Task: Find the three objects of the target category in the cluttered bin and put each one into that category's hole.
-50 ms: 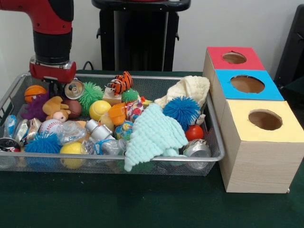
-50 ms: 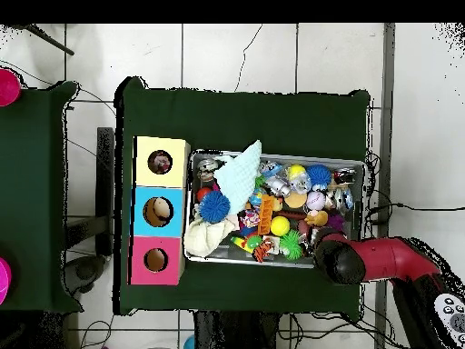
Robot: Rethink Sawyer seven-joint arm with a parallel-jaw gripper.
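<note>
Step in hand, as judged: the search of the bin, with a pick being lined up at its far left corner. No object is seen carried.

Arm: the red and black arm (image 1: 50,33) is lowered over the left end of the wire bin (image 1: 216,142). The gripper (image 1: 56,88) is largely hidden under the wrist, so whether it is open or closed cannot be told.

Bin contents, left to right in the front view: an orange basketball (image 1: 34,92); a purple soft toy (image 1: 35,108); a tan plush animal (image 1: 56,108); a baseball (image 1: 49,127); an upturned silver can (image 1: 74,89) just beside the gripper; a green spiky ball (image 1: 90,96); a yellow ball (image 1: 99,109); a striped tiger toy (image 1: 121,83); a mint knitted cloth (image 1: 153,135); a blue spiky ball (image 1: 182,111); a cream knitted cloth (image 1: 187,90) draped at the right rim.

Target category: not determinable from the views, so the three wanted objects cannot be singled out among the clutter.

Receiving box, right of the bin: red hole (image 1: 234,58), blue hole (image 1: 247,84), yellow hole (image 1: 265,119).

Next move, as judged: a clean grasp on one item without snagging neighbours, then a carry across the full bin.

Surface: dark green cloth (image 1: 142,204) over the table. Room: pale tiled floor (image 2: 272,54), loose cables at the edges.
</note>
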